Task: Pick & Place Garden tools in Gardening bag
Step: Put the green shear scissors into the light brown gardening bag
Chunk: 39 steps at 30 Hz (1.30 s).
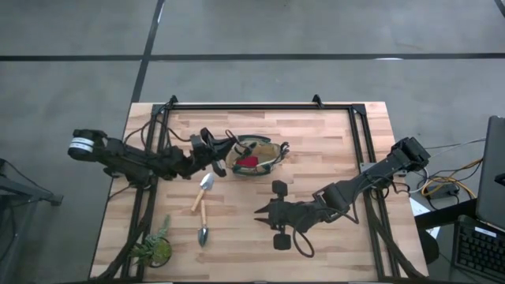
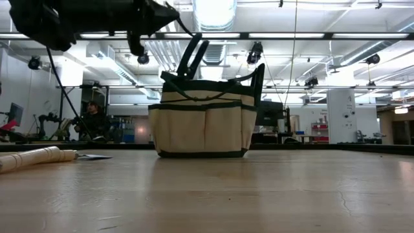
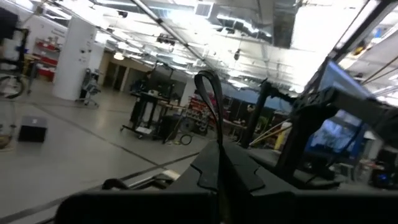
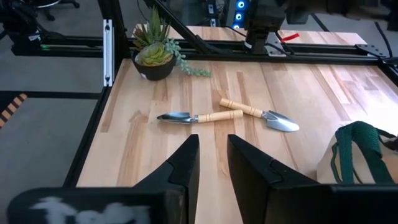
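**A:** Start at the near edge of the table. What lies there?

**B:** A potted plant at the near left corner. Just beside it, a trowel lies with its long axis running near to far, silver blade toward the near edge, pale handle pointing away. A second trowel sits just beyond it, also lengthwise but tilted a little, blade at the far end. The two handles meet end to end, close to touching.

**A:** And the right arm?

**B:** It stretches low across the right half of the table from the right edge, elbow outward. The right gripper points toward the trowels, near them but apart. In its wrist view the two dark fingers stand spread with bare tabletop between them, holding nothing.

**A:** Farther on?

**B:** The gardening bag stands upright near the middle of the table, beyond the trowels, with something red inside. The low view shows its tan pockets and dark rim, with loop handles raised.

**A:** The left arm?

**B:** It reaches in from the left edge, nearly level. The left gripper is at the bag's left rim, above it in the low view. It is clamped on a thin dark loop.
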### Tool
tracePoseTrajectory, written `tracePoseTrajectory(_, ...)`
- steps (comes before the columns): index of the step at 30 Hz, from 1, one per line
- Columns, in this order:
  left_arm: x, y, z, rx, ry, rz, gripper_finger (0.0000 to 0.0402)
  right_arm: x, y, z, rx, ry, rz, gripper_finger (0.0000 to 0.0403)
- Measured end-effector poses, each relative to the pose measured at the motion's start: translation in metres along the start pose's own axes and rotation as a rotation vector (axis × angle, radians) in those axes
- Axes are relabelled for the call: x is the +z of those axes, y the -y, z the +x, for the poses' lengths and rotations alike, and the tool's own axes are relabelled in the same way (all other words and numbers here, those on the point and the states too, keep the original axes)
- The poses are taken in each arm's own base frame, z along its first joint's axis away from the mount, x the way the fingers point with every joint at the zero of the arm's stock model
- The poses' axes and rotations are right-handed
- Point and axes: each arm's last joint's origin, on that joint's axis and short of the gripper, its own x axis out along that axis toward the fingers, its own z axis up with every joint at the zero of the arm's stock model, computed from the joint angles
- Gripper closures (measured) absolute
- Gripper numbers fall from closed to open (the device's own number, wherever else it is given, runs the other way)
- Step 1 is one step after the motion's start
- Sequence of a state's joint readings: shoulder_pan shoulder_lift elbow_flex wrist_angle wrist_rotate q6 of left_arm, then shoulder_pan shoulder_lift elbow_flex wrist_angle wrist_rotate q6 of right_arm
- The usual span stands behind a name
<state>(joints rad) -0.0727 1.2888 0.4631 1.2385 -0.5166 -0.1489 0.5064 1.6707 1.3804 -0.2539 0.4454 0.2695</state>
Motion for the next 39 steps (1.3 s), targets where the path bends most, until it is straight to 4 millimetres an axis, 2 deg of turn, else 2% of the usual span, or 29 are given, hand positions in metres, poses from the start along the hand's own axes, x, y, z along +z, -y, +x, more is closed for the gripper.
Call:
tracePoseTrajectory(5, 0.002, -0.004, -0.008, 0.013, 0.007, 0.008, 0.0394, 0.0, 0.0, 0.0, 0.0, 0.0, 0.0, 0.0327)
tracePoseTrajectory(14, 0.028, -0.014, -0.039, 0.013, 0.079, 0.008, 0.0394, 0.0, 0.0, 0.0, 0.0, 0.0, 0.0, 0.0317)
tracePoseTrajectory(20, 0.024, -0.028, -0.063, 0.05, 0.046, -0.009, 0.0395, 0.0, 0.0, 0.0, 0.0, 0.002, 0.001, 0.0326)
tracePoseTrajectory(24, 0.019, -0.035, -0.071, 0.078, 0.038, -0.039, 0.0394, 0.0, 0.0, 0.0, 0.0, 0.003, 0.002, 0.033)
tracePoseTrajectory(30, 0.013, -0.035, -0.072, 0.067, 0.012, -0.048, 0.0395, 0.001, 0.0, 0.0, 0.0, 0.005, 0.002, 0.0322)
tracePoseTrajectory(39, -0.002, -0.028, -0.057, 0.081, -0.115, -0.023, 0.0393, 0.0, 0.0, 0.0, -0.001, 0.005, 0.002, 0.0317)
